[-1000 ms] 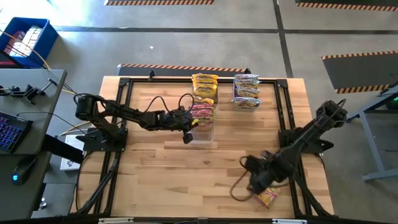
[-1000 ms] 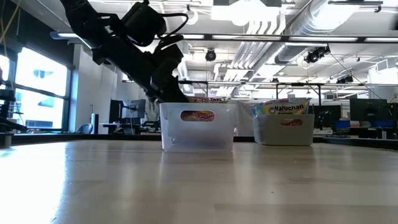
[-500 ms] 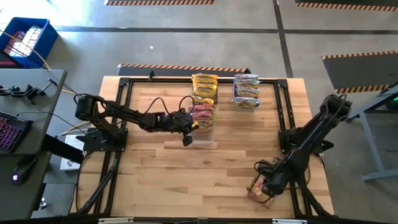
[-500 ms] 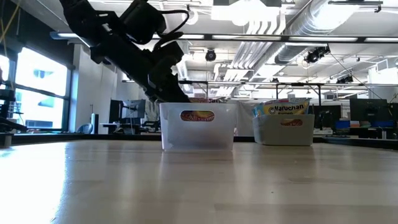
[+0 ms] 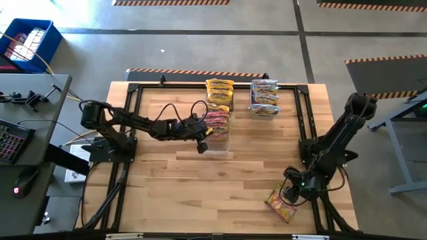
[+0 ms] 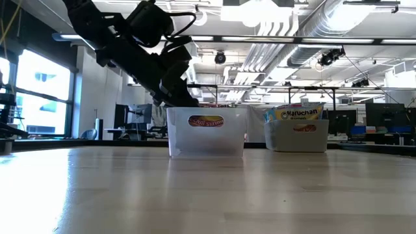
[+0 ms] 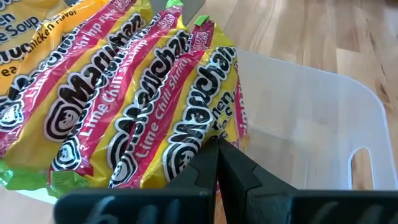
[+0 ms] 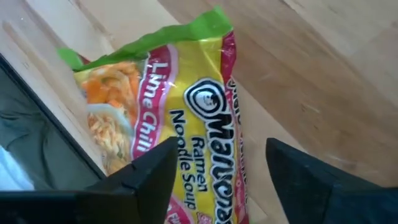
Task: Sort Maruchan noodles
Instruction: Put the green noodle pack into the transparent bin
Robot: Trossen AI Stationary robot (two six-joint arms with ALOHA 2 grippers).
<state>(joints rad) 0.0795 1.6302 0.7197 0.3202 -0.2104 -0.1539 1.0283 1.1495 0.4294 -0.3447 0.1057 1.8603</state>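
Observation:
Several pink, yellow and green Maruchan noodle packets (image 7: 124, 106) stand on edge in a clear bin (image 5: 217, 143) at mid-table. My left gripper (image 7: 217, 149) is shut, its fingertips inside the bin at the nearest packet. One more packet (image 5: 280, 205) lies flat near the table's near right corner. My right gripper (image 8: 217, 186) hovers open just above it, one finger over the packet and the other over the wood beside it, touching nothing that I can see. My left gripper's shut fingertips (image 7: 219, 163) lie against the lower face of the nearest standing packet (image 7: 205, 127), slanting down from the table's left. Whether they press it I cannot tell. The packet leans on the others in the bin.
Two more grey bins stand at the far edge, one with yellow packets (image 5: 219, 92) and one with silvery packets (image 5: 265, 97). A black frame rail (image 5: 320, 200) runs beside the loose packet. The near half of the table is bare wood (image 5: 200, 187).
My right gripper has swung toward the table's right edge and come down, rolling its wrist, so it now stands over the loose packet. The left gripper and the packets in the bin have kept still.

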